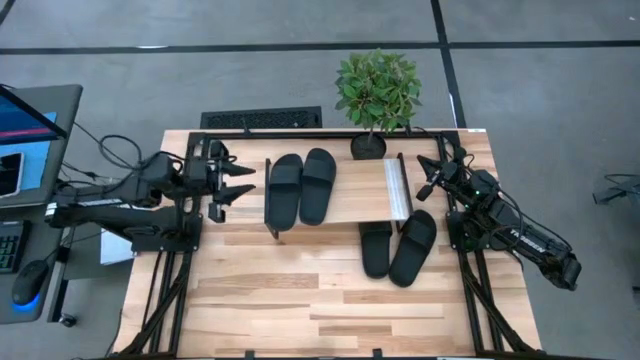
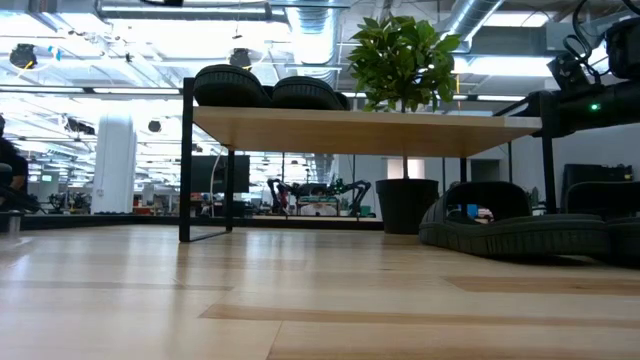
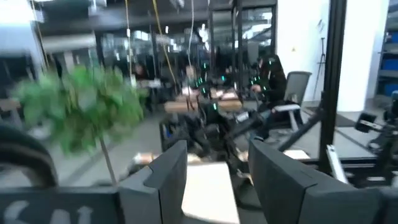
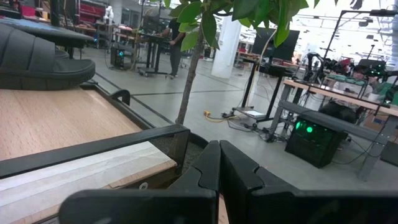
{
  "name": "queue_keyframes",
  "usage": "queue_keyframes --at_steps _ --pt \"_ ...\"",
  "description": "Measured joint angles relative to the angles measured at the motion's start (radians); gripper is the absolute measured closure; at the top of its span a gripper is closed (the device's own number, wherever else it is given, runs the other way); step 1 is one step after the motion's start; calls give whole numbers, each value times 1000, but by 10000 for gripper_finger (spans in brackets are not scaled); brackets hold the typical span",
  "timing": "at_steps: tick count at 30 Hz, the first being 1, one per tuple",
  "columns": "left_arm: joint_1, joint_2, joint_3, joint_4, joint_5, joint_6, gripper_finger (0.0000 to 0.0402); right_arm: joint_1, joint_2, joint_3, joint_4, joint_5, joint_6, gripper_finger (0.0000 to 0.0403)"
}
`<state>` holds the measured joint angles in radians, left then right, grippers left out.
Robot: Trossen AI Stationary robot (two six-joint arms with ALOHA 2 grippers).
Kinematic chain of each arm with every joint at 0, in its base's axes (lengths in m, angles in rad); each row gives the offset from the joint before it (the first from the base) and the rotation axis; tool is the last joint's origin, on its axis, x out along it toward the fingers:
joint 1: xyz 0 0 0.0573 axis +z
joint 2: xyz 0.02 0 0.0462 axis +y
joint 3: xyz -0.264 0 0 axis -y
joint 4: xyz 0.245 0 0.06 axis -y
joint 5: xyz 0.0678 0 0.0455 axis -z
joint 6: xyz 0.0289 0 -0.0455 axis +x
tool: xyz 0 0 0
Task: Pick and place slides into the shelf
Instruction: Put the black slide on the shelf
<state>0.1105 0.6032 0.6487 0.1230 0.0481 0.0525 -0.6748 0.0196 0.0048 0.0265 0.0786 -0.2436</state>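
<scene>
Open-plan robotics lab: workbenches (image 4: 348,99), ceiling ducts (image 2: 300,20).

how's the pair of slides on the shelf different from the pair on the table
The pair on the shelf rests on top of the shelf, near its end by the left gripper, which is open; the pair on the table lies on the tabletop, partly tucked under the shelf's other end, near the shut right gripper. The shelf pair looks placed; the table pair does not. Both are matching black slides lying side by side.
</scene>
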Motion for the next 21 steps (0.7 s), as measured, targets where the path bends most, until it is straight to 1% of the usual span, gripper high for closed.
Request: queue_keyframes --at_steps 3,7,8,12,15,17,21 --pt "-4 -3 1 -64 0 -64 242 0 0 0 0 0 0 403" --pt "-19 0 0 -199 -1 -75 242 0 0 0 1 0 0 403" --pt "-27 3 -6 -203 -1 -79 242 0 0 0 1 0 0 403" --pt "-69 -34 -113 -107 -7 -104 242 0 0 0 0 0 0 403" --pt "-83 -104 -213 3 -49 -128 242 0 0 0 0 0 0 403" --pt "-88 -159 -269 53 -56 -134 242 0 0 0 0 0 0 403" --pt "-89 -274 -330 65 -53 -121 242 0 0 0 0 0 0 403"
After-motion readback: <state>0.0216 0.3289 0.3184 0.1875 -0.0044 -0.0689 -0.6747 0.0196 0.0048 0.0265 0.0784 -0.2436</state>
